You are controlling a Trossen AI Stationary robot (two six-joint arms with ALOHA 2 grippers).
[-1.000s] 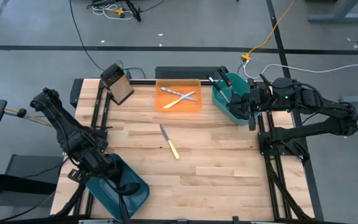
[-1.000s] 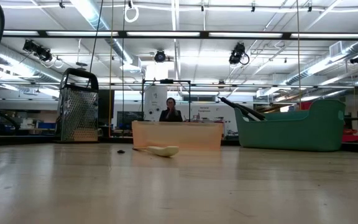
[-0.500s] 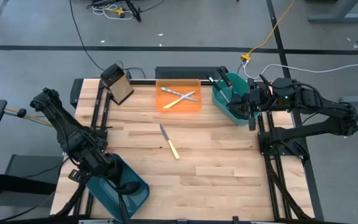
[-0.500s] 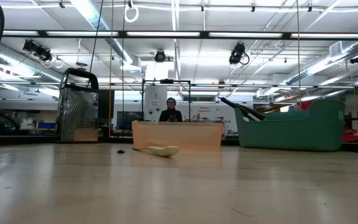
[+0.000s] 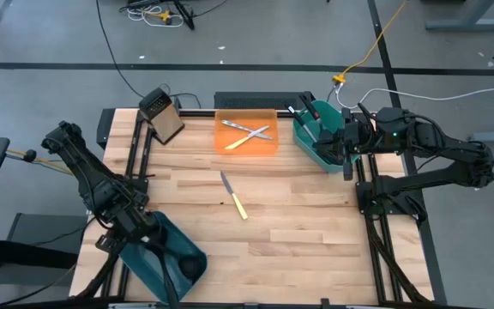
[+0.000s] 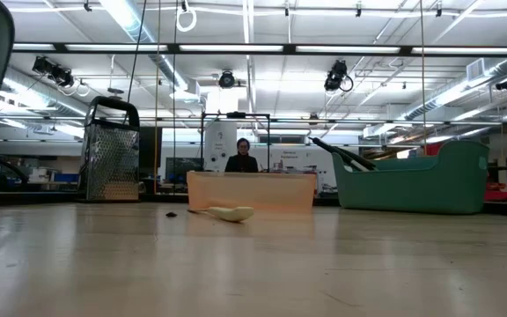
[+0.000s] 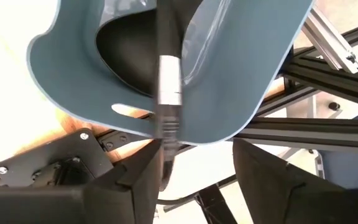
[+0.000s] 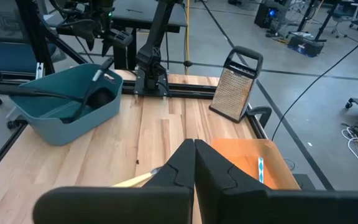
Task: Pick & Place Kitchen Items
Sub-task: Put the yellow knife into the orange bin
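Here the left end effector (image 7: 194, 165), fingers parted, straddles the black ladle's (image 7: 166, 93) handle, which runs lengthwise into the teal bin (image 5: 174, 249) at lower left; the right end effector (image 8: 194, 155) waits closed.

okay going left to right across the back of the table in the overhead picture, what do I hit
Dark metal box grater → flat orange tray holding crossed silver cutlery → teal rectangular bin with black utensils → right gripper.
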